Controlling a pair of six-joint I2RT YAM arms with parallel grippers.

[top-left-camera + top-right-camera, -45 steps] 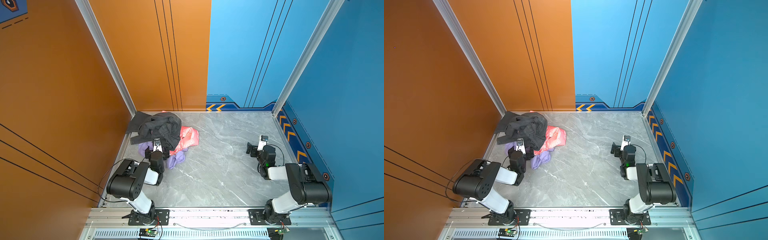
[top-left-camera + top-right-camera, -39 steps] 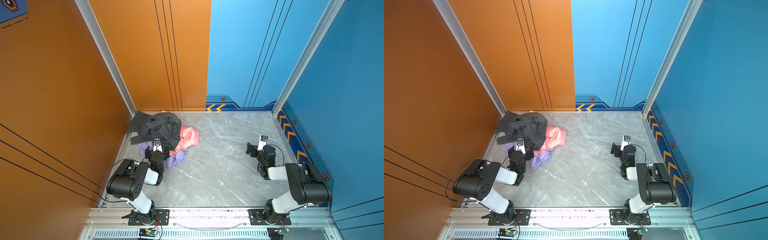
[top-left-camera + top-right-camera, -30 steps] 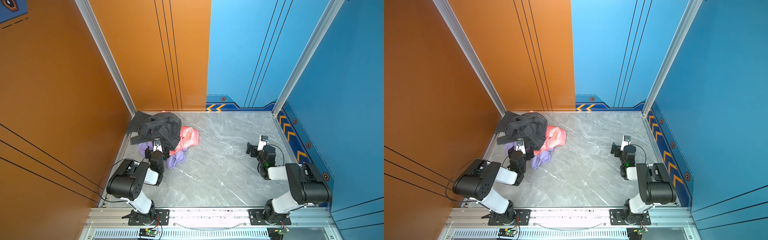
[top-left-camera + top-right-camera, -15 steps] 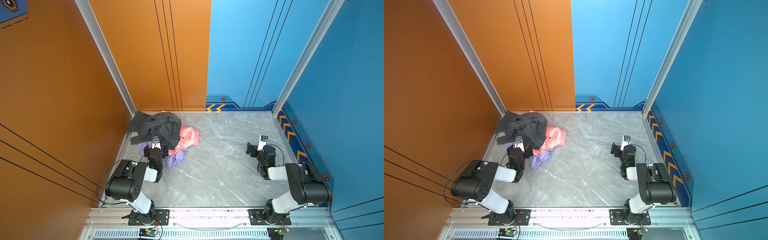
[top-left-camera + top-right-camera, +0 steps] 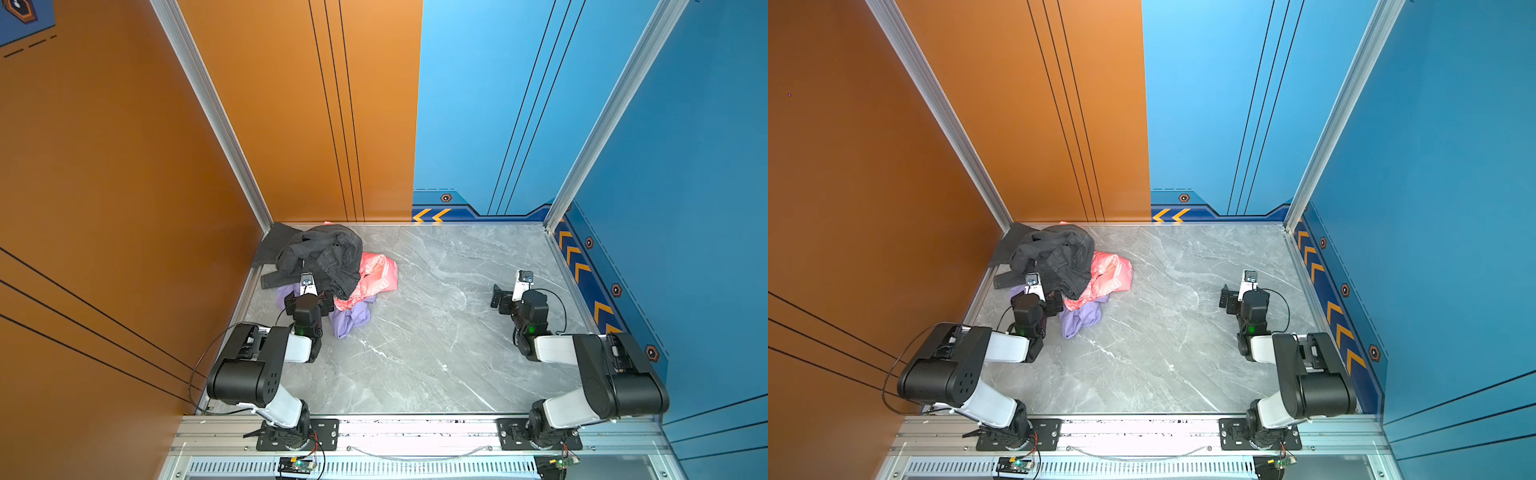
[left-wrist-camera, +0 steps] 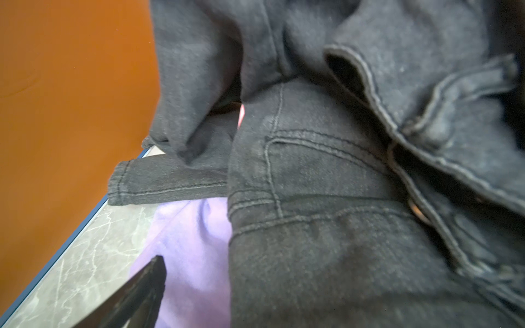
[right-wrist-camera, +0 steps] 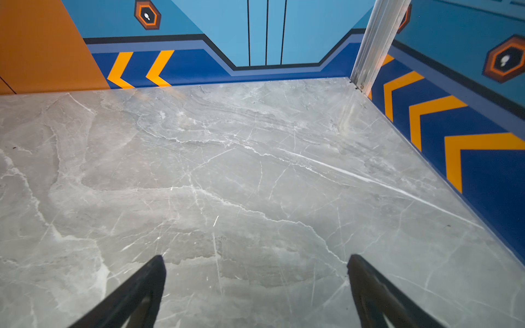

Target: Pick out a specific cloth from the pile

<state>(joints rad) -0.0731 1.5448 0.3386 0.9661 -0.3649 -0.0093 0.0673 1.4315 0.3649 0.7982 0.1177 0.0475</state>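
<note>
In both top views we are seeing dark denim (image 5: 328, 253), pink fabric (image 5: 380, 274) beside it, burying most of the cloth (image 5: 351, 322), plain lavender at the denim's near edge; our left gripper (image 5: 309, 296) is gaping there. Left wrist view: denim is hiding one finger. Right wrist view: our right gripper (image 7: 255, 262) is gaping, empty.

Lavender cloth (image 5: 351, 322), crumpled, half buried under garment pile (image 5: 332, 266), left rear corner

Floor (image 5: 415, 340): grey marble-pattern slab, white veining, evenly lit. Left and rear-left walls (image 5: 291, 104): orange panels with thin dark lines. Rear-right and right walls (image 5: 685, 166): blue. Aluminium corner posts (image 5: 211, 104). Dark blue skirting band (image 5: 457, 214) carries orange chevrons. Aluminium rail (image 5: 415, 428) along the front.
</note>
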